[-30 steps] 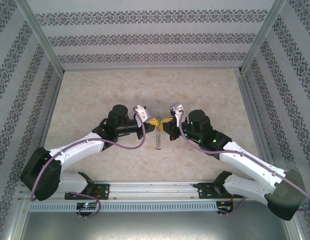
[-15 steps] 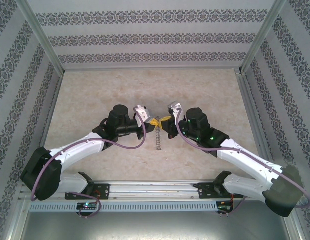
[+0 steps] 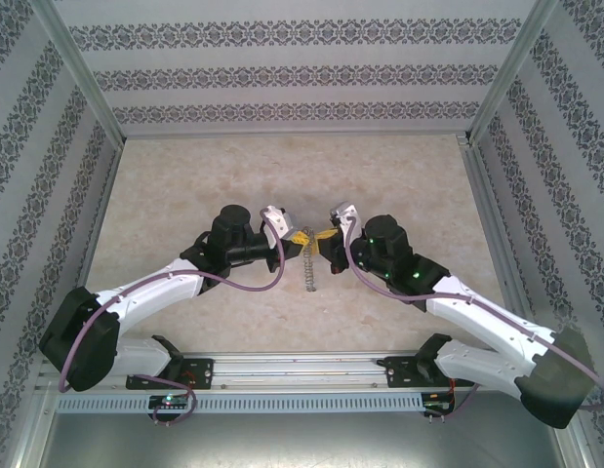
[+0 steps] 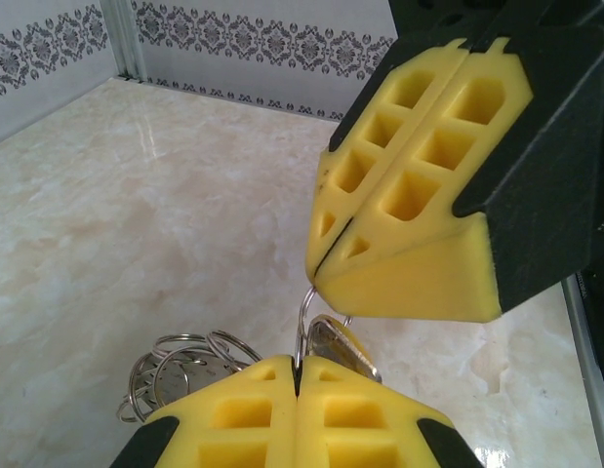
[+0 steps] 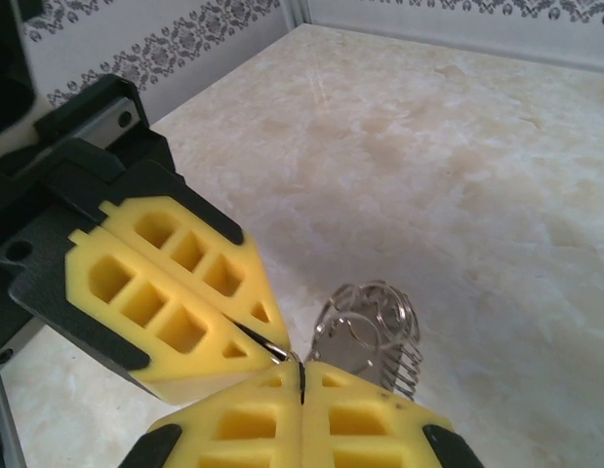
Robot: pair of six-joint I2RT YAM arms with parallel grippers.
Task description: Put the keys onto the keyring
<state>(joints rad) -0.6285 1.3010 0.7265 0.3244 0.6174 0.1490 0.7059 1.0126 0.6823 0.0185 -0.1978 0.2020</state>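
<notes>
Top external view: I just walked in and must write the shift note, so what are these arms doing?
Both arms meet tip to tip over the middle of the table. The left gripper and right gripper are both shut, a thin loop of the keyring running between their tips and its coils below. A key seems to sit by that loop; whether it is threaded is unclear.
</notes>
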